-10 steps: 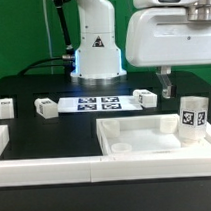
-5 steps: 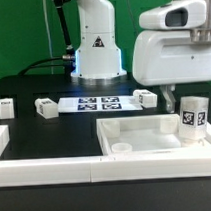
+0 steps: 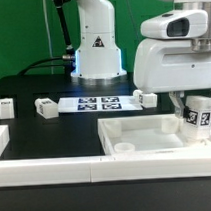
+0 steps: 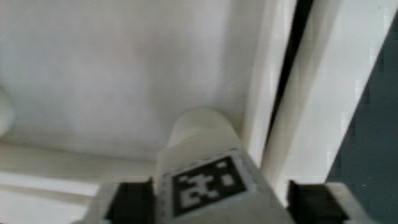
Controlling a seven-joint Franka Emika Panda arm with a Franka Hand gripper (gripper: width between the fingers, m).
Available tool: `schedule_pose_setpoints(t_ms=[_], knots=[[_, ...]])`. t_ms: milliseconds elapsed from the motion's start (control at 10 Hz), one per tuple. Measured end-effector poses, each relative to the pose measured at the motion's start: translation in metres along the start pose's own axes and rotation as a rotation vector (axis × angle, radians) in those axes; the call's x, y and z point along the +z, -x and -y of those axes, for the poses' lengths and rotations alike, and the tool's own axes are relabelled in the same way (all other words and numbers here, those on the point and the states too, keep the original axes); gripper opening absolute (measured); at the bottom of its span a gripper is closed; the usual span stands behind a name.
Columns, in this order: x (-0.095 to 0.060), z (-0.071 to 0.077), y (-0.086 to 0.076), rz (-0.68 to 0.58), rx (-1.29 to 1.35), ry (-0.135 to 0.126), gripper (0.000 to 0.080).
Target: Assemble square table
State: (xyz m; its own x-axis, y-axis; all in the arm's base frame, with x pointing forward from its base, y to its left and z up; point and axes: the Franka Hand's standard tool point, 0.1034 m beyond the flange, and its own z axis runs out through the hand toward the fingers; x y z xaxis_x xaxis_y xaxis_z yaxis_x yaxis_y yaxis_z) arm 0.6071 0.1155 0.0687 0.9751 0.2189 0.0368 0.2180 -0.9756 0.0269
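In the exterior view the square panel (image 3: pixel 145 139) lies flat with its rimmed side up. One leg (image 3: pixel 200 115) stands upright at the panel's corner toward the exterior view's right. The gripper (image 3: pixel 192 105) hangs straight over that leg, and the leg's top shows below its bulky body. Three loose legs (image 3: pixel 46 108) lie on the table beyond the panel's far edge, in a row with the marker board (image 3: pixel 98 102), and the border rail (image 3: pixel 57 172) runs along the panel's near side. In the wrist view the leg (image 4: pixel 208 165), its tag showing, sits between the two dark fingers (image 4: pixel 130 203), with the panel's rim just beside it. The jaws stand part-way open astride the leg and a sliver of gap shows on one side, so it cannot be told whether the pads press on it. The step in hand looks like taking hold of this leg at the panel's corner, probably to seat or twist it into the corner hole. The next move calls for a firm, centred pinch that keeps the leg upright, then a turn about its own axis without tipping it off the panel's corner.
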Motion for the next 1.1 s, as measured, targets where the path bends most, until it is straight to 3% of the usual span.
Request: schedule_pose_setpoints(t_ms=[100, 500, 900, 1000, 1100], knots=[[0.000, 0.000, 0.000, 0.000, 0.000, 0.000, 0.0287], [0.000, 0.000, 0.000, 0.000, 0.066, -0.001, 0.0287], [0.001, 0.010, 0.001, 0.003, 0.587, -0.001, 0.0287], [0.002, 0.012, -0.001, -0.001, 0.798, -0.025, 0.0287], [0.002, 0.009, -0.006, -0.042, 0.951, -0.079, 0.0288]])
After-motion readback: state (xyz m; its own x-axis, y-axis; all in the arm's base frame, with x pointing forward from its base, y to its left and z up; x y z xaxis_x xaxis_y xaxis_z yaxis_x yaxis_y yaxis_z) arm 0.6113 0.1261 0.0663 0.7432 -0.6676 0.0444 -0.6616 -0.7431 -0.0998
